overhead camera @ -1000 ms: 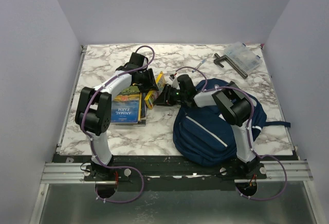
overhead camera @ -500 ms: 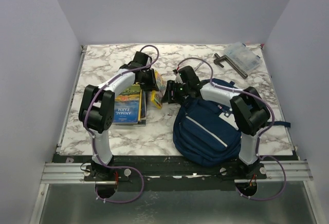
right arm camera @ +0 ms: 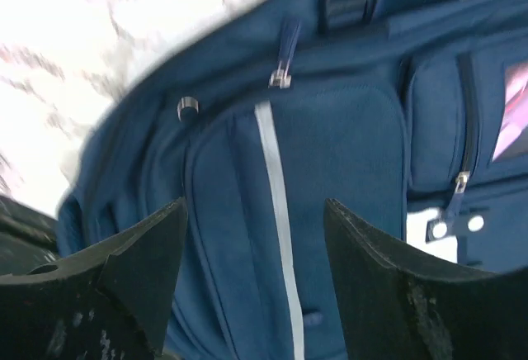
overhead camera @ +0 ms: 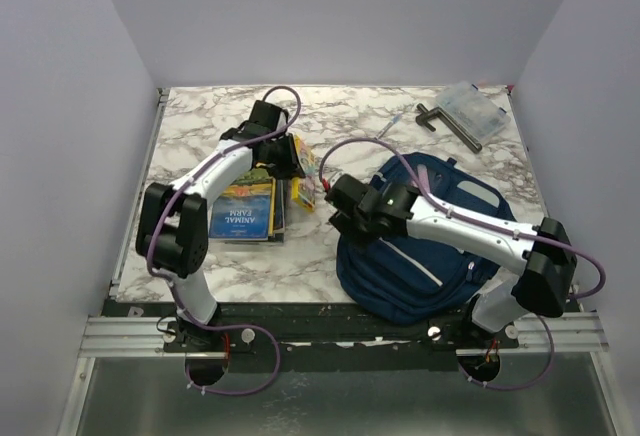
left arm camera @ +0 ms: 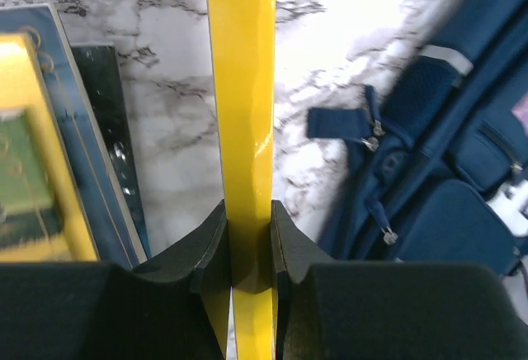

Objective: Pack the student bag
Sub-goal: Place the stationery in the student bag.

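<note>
Pulls right gripper [right arm camera: 254, 211] back over large navy blue fabric backpack [right arm camera: 346, 129], wide, empty; pinches thin yellow flat box [left arm camera: 241, 87] in left gripper [left arm camera: 247, 232]. Risks box twisting loose: edge-only hold.

yellow item [left arm camera: 241, 87] cut off at top, student bag [right arm camera: 330, 170] motion-blurred

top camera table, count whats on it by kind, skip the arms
student bag: 1
books: 3 showing in the stack
yellow box: 1, held in the left gripper
clear case: 1
dark T-shaped tool: 1
thin pen-like item: 1
total: 8
</note>
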